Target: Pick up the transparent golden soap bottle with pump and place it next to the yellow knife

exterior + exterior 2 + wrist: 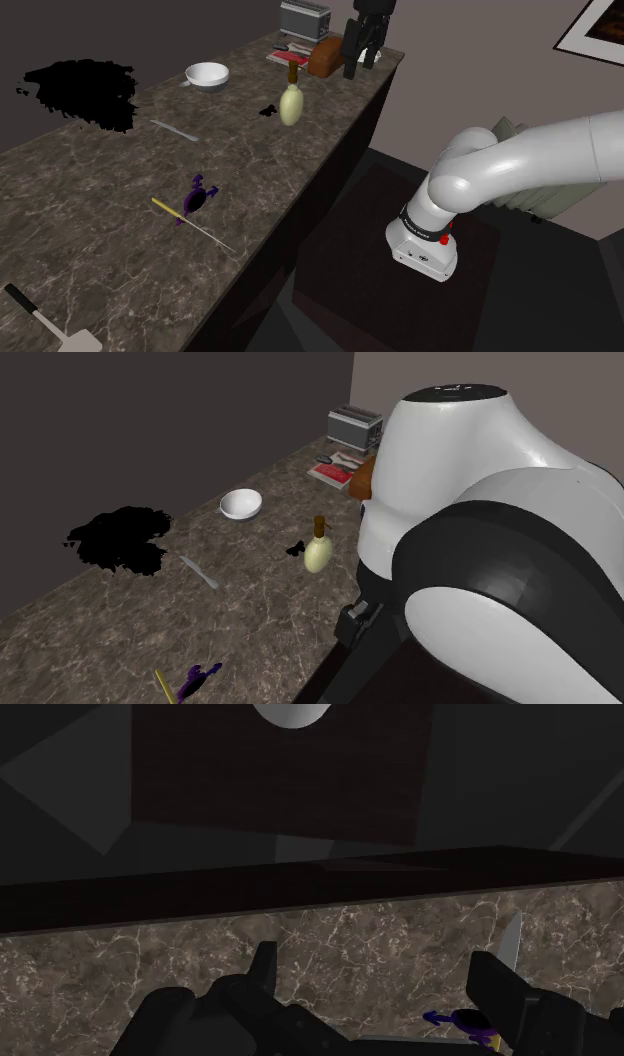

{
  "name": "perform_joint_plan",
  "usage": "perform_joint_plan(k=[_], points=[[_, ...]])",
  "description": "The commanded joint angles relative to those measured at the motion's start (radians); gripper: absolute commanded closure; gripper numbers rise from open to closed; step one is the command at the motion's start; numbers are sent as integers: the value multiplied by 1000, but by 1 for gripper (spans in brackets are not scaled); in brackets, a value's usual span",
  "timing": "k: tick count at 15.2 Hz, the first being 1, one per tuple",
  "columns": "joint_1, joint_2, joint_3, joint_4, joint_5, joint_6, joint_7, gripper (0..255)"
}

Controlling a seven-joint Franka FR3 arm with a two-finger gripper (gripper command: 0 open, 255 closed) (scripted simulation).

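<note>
Your gripper [385, 1004] had its fingers spread with nothing between them, ready for a grasp not yet made. The soap bottle [291, 104] stood upright near the stand-side edge of the counter [100, 170], well apart from the yellow knife [165, 206], so a carry along that edge probably lay ahead.

White rounded arm [520, 160] with dark joint bands and all-black gripper [378, 962].

The white arm [530, 150] bends at a rounded joint above the gripper and drops steeply to the wrist [424, 238]. The black gripper [378, 962] has its fingers [262, 966] spread well apart, with nothing clasped between them.
</note>
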Motion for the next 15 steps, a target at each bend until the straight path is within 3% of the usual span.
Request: perform_joint_plan(k=[1, 15], points=[[0, 0, 0, 0, 0, 0, 0, 0], [-55, 367, -116, 71, -70, 367, -158, 0]])
